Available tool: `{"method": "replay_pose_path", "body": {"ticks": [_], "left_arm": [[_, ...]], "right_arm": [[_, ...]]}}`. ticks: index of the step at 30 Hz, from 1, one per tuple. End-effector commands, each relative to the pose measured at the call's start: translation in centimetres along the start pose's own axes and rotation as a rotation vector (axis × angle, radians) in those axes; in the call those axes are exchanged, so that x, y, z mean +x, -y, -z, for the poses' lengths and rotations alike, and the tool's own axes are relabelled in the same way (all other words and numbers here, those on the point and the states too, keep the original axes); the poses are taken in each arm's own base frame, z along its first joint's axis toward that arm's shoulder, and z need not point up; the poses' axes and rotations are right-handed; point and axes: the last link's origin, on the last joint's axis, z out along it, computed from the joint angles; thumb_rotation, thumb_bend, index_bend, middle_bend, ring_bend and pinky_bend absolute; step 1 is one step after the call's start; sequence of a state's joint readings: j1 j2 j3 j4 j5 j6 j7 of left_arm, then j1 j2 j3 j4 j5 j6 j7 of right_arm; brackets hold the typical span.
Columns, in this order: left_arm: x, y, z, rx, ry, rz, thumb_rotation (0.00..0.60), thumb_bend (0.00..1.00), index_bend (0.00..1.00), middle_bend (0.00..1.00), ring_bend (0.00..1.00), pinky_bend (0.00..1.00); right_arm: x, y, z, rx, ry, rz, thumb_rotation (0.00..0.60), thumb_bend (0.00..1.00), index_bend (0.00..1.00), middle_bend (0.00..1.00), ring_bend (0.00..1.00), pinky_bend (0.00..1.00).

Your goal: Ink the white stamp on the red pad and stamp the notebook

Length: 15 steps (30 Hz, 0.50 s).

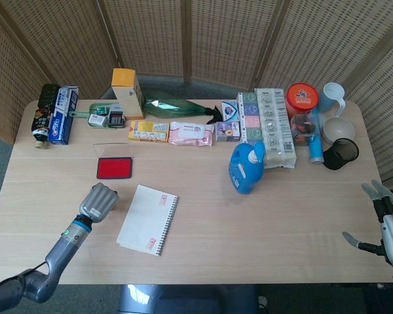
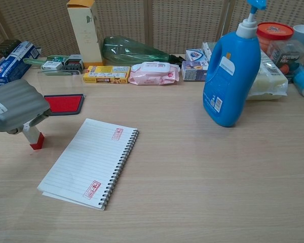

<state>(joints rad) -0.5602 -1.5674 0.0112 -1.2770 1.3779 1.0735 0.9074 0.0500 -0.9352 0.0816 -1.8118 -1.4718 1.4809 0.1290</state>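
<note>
Stamp (image 2: 34,137) first: it is white with a red bottom, and the left hand (image 2: 15,107) is grasping it, fingers curled around the top. Its red end points down at the table (image 2: 202,172), near the left edge, and it seems to touch the wood (hard to be sure).

Just to the right of the stamp lies the notebook (image 2: 88,162), open to a lined page, with its wire spine on the right side. It sits a bit crooked near the front edge. Two red stamp marks show on the page, one near the top by the spine and one near the bottom.

Behind the hand, toward the back of the table, is the red pad (image 2: 64,104) with its clear lid open. It is near the stamp but not touching it.

Farther right stands a big blue bottle (image 2: 230,76) with a pump top, well apart from the notebook.

Along the back edge runs a row of boxes, packets and a green bottle (image 2: 134,50). A tall yellow box (image 2: 84,31) stands there too.

The right hand (image 1: 388,222) hangs off the right edge of the table, fingers spread and holding nothing.
</note>
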Motion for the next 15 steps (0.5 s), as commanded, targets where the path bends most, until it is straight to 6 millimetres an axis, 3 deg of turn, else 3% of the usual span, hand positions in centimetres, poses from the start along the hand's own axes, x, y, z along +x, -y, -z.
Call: {"method": "replay_pose_path", "body": {"ticks": [1,6,10,12,13,15], "left_arm": [[0.2,0.3,0.3,0.004,-0.009,0.001,0.6,0.24,0.67,1.0,1.0,1.0],[1.7,2.1,1.4,0.044,-0.067,0.049,0.6,0.23,0.67,1.0,1.0,1.0],[4.1,4.7,3.3,0.104,-0.157,0.163,0.6,0.23,0.66,1.0,1.0,1.0],[4.9,5.6,4.3,0.121,-0.186,0.214,0.6,0.22,0.62,1.0,1.0,0.99],[5.3,6.2,5.0,0.136,-0.202,0.254,0.6,0.21,0.59,0.98,1.0,0.96],[6.0,7.8,7.3,0.184,-0.218,0.362,0.6,0.18,0.49,0.8,0.95,0.82]], "right_arm": [[0.0,0.0,0.0,0.001,0.0,0.001,0.522,0.0,0.02,0.0,0.0,0.0],[-0.1,0.2,0.0,0.004,0.002,0.006,0.52,0.0,0.02,0.0,0.0,0.0],[-0.2,0.1,0.0,0.001,0.002,0.011,0.521,0.0,0.02,0.0,0.0,0.0],[-0.1,0.1,0.0,0.0,0.0,0.011,0.52,0.0,0.02,0.0,0.0,0.0],[-0.1,0.1,0.0,-0.002,-0.002,0.011,0.522,0.0,0.02,0.0,0.0,0.0],[0.0,0.0,0.1,-0.002,-0.007,0.01,0.522,0.0,0.02,0.0,0.0,0.0]]}}
